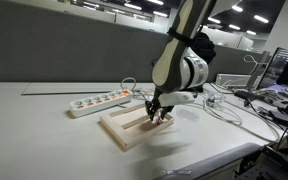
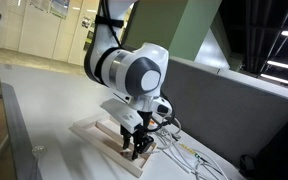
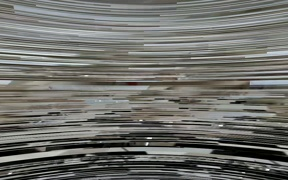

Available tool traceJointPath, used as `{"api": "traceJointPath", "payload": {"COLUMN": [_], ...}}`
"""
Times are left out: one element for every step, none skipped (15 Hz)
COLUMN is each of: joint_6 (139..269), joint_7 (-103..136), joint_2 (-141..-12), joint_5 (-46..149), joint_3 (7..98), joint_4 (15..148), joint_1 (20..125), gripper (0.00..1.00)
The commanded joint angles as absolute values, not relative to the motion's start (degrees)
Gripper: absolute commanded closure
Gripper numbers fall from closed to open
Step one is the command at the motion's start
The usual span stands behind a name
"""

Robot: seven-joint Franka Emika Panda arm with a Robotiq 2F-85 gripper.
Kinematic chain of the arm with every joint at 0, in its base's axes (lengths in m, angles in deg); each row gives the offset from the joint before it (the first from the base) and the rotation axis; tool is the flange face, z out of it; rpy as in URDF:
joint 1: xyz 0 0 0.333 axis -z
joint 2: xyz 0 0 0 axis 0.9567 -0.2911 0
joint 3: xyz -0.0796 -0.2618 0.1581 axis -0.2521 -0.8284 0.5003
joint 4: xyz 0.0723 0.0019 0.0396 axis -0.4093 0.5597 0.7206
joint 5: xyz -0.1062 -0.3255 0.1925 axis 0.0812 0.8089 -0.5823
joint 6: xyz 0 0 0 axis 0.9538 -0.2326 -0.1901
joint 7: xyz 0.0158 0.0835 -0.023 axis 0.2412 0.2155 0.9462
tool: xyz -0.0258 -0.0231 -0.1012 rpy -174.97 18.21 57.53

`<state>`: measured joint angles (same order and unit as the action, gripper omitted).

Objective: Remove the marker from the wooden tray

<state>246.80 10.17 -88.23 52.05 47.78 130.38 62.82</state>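
Note:
The wooden tray [image 1: 124, 127] lies on the white table in both exterior views; it also shows under the arm [image 2: 96, 131]. My gripper [image 1: 158, 114] reaches down into the tray's right end, its fingers at or just above the tray floor [image 2: 137, 147]. The marker is mostly hidden by the gripper in both exterior views. I cannot tell whether the fingers are open or closed on anything. The wrist view is only streaked noise and shows nothing.
A white power strip [image 1: 99, 102] lies behind the tray. White cables [image 1: 222, 106] trail over the table to the right of the arm, and also show beside the tray [image 2: 189, 157]. A grey partition stands behind the table. Office clutter sits at the far right.

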Motion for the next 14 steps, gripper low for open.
{"api": "traceJointPath", "payload": {"joint_6": [248.72, 249.02, 249.36, 249.62, 249.9, 249.93, 250.07, 249.89, 249.7, 249.64, 249.29, 249.17, 249.0, 248.88], "joint_7": [11.47, 11.63, 11.88, 12.19, 12.3, 12.36, 12.36, 12.28, 12.15, 11.99, 11.87, 11.76, 11.66, 11.5], "joint_2": [-86.83, -86.59, -86.36, -85.85, -85.4, -84.51, -83.61, -82.29, -81.19, -79.98, -78.61, -77.38, -76.32, -75.5], "joint_5": [50.53, 50.32, 50.03, 49.77, 49.64, 49.43, 49.18, 48.75, 48.47, 48.28, 47.93, 47.45, 47.04, 46.59], "joint_3": [47.84, 47.91, 47.95, 48.08, 47.93, 47.93, 47.67, 47.17, 46.6, 45.81, 45.15, 44.93, 44.67, 44.24], "joint_4": [131.92, 132.08, 132.24, 132.51, 132.71, 133.0, 133.24, 133.45, 133.53, 133.61, 133.6, 133.51, 133.44, 133.22], "joint_1": [63.24, 63.37, 63.45, 63.59, 63.51, 63.62, 63.56, 63.51, 63.41, 63.24, 63.59, 64.48, 65.22, 65.94], "gripper": [0.69, 0.76, 0.81, 0.87, 0.93, 0.96, 0.93, 0.93, 0.93, 0.93, 0.93, 0.93, 0.93, 0.93]}}
